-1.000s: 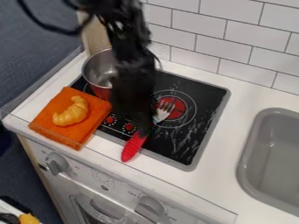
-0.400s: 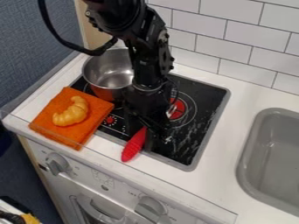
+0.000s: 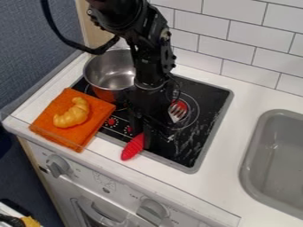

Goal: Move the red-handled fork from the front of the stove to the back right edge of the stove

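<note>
Your gripper hangs near the middle of the frame, pointing down over the front part of the black stove top. It is at the fork, where the red handle meets the part hidden behind the gripper. You can't tell from this angle whether it is clamped on the handle or only around or against it.

The fork lies at a slant: you see the handle's end just below and left of the gripper, at the stove top's front rim, and the silver tines up and to the right, over the red ring.

To the upper left of the gripper you have a metal pot on the stove top. Left of centre is an orange cloth with a yellow croissant on it, near the pot. At the right edge of the frame is a grey sink, set in the white counter.
</note>
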Action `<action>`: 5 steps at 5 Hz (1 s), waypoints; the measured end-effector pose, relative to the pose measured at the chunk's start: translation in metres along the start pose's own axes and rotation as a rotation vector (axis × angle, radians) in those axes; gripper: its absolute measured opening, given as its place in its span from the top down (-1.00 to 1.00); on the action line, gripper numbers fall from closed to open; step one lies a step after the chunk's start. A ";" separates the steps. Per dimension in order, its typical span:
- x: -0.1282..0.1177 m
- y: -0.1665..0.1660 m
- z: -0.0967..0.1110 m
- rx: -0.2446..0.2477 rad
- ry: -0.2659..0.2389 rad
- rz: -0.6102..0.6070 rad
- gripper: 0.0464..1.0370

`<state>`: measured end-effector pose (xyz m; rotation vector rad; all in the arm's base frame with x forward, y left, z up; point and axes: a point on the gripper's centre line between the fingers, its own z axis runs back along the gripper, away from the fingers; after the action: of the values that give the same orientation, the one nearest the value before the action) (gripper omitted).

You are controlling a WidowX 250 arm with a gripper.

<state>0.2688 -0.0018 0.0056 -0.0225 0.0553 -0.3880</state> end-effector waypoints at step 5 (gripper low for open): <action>0.116 0.008 0.044 -0.062 -0.150 -0.011 0.33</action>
<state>0.3820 -0.0376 0.0434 -0.1126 -0.0806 -0.3947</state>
